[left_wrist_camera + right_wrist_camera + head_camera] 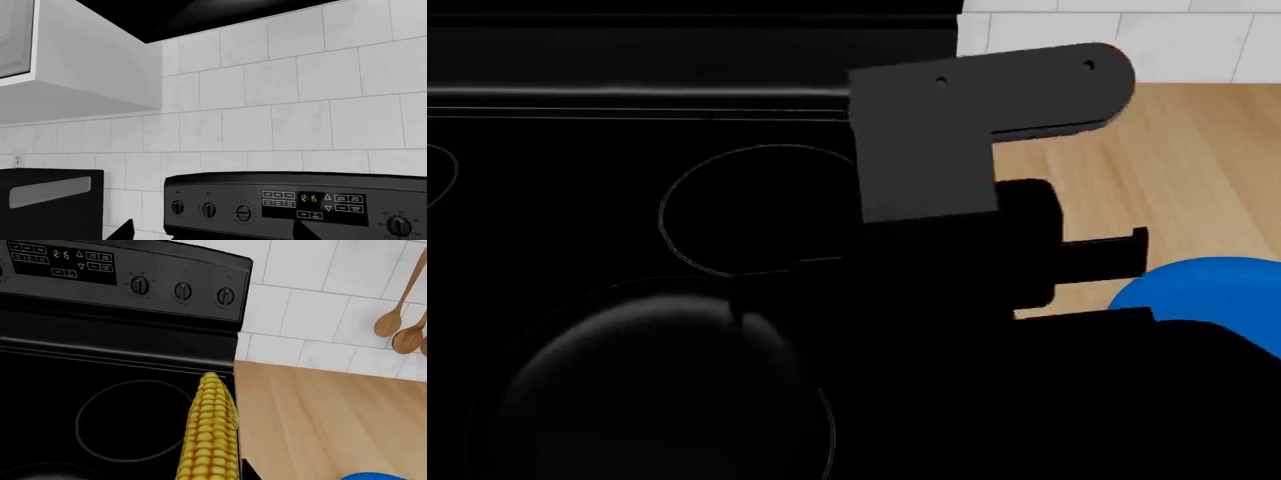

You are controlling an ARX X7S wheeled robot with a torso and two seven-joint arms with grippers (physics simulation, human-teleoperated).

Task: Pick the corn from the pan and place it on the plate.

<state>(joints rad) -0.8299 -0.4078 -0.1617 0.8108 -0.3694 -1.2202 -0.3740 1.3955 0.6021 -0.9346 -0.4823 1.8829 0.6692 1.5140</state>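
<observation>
Corn (pixel 210 435) hanging lifted above stove (pixel 120 405) edge beside table (pixel 320 415) (right fingers mostly hidden, grip unconfirmable); plate (pixel 1201 295) nearby; left fingers open.

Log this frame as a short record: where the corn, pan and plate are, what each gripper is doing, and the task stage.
corn: close to the right wrist camera, above the stove's right edge, apparently held
pan: near part of the stove, dim in the head view
plate: on the wooden counter, right of the stove, partly hidden
right gripper: a fingertip visible beside the corn
left gripper: open, empty; its camera faces the tiled wall
stage: corn out of the pan, not yet on the plate
</observation>
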